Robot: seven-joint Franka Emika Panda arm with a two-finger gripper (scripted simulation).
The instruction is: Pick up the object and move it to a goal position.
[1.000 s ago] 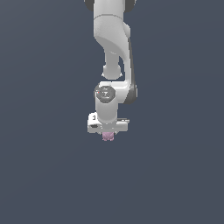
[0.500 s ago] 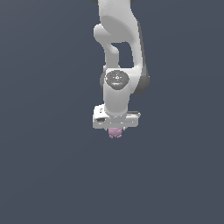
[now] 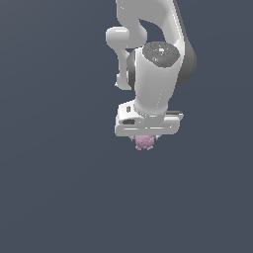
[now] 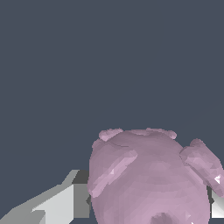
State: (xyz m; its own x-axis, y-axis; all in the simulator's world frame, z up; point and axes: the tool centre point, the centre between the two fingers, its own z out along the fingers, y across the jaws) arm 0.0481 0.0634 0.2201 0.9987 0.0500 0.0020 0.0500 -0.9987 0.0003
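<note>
The object (image 3: pixel 144 142) is a small pale pink-mauve knobbly blob. In the exterior view it pokes out just below my white gripper (image 3: pixel 145 138), whose body hides the fingers. In the wrist view the object (image 4: pixel 151 179) looms large and fills the space between my two fingertips (image 4: pixel 65 201), so the gripper is shut on it. The arm hangs down from the top of the exterior view, and the object is held up off the dark grey surface.
A plain dark grey surface (image 3: pixel 54 197) fills both views. No other object, container or goal marker shows.
The arm, holding the object, has shifted toward the exterior view's right and looks larger and closer to the camera. The grip on the object has not changed.
</note>
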